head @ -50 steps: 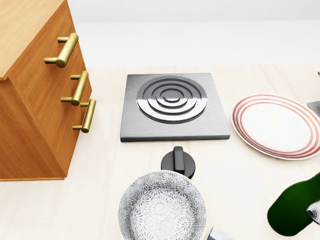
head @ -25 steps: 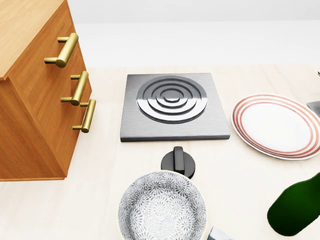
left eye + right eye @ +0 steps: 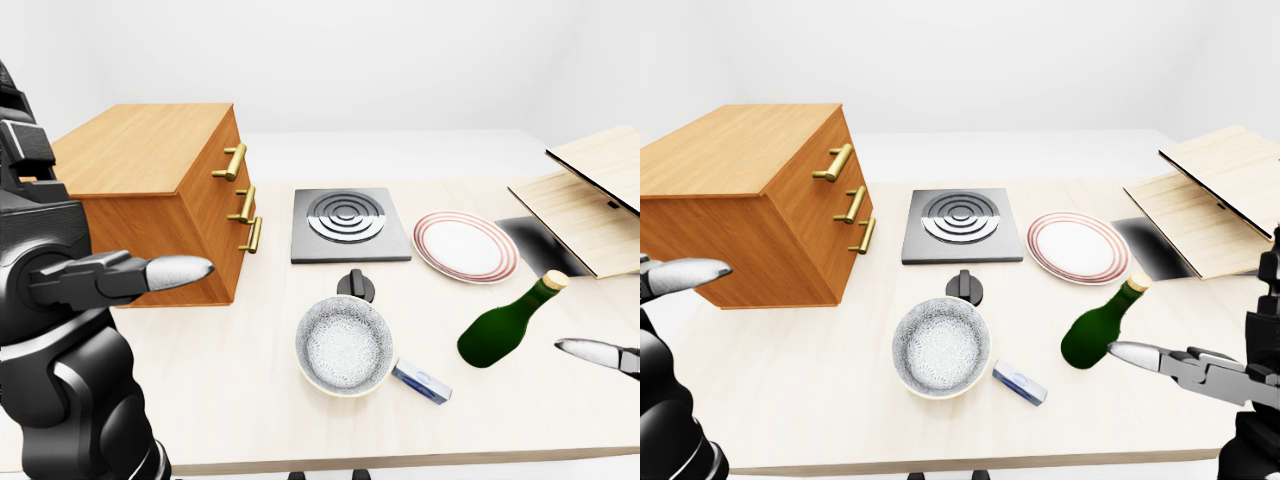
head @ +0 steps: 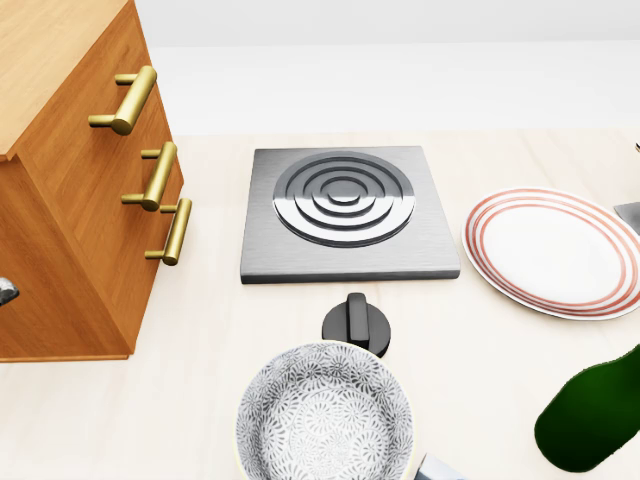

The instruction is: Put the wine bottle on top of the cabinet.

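wine bottle (image 3: pixel 505 327): dark green, tan cap, upright (base on table (image 3: pixel 250 400)) | right hand (image 3: pixel 1160 362): released, beside it | left hand (image 3: pixel 150 275): released

bright even simulator light, soft faint shadows, sharp render, mild glare perhaps on the hotplate (image 4: pixel 344 198)

Robot body: glossy black shell throughout, built of rounded segments with fine pale seam lines.
Left arm (image 3: pixel 70 350): bulky, curved black casings; blocky stepped housing at upper edge.
Left hand (image 3: pixel 120 277): black finger links, one ending in a tapered silver-grey tip.
Right hand (image 3: pixel 1200 372): dark grey links, same pointed silver tip.
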`<state>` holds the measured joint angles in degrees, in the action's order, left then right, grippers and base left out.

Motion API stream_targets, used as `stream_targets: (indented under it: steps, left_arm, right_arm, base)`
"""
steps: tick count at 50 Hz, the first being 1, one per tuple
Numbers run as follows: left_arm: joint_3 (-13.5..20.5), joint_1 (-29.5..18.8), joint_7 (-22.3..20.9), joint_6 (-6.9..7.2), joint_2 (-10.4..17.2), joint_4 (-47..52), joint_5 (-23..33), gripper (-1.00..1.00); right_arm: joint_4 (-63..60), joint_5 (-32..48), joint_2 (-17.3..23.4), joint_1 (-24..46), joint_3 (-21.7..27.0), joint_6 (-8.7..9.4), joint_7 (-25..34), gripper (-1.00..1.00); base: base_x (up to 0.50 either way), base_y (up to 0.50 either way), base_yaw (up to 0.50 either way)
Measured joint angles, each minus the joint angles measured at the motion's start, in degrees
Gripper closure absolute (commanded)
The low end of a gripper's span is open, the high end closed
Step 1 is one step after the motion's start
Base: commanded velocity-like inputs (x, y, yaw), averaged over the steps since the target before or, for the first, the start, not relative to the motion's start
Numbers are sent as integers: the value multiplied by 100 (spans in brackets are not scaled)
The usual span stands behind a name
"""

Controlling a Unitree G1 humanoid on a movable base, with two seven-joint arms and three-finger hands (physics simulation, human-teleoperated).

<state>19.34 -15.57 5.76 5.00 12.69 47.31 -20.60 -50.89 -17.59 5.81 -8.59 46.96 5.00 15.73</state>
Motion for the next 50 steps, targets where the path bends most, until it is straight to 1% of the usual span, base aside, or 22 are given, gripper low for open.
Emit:
stream_targets:
  steps: [21, 50]
  left_arm:
    - [18, -6, -8, 0, 12, -54, 2, -100]
    - [34, 29, -25, 0, 14, -132, 4, -100]
  right_arm:
    - [954, 153, -33, -24, -387, 0, -51, -100]
    - [2219, 88, 105, 40, -872, 0, -244, -100]
  base:
    - [0, 0, 0]
    - [0, 0, 0]
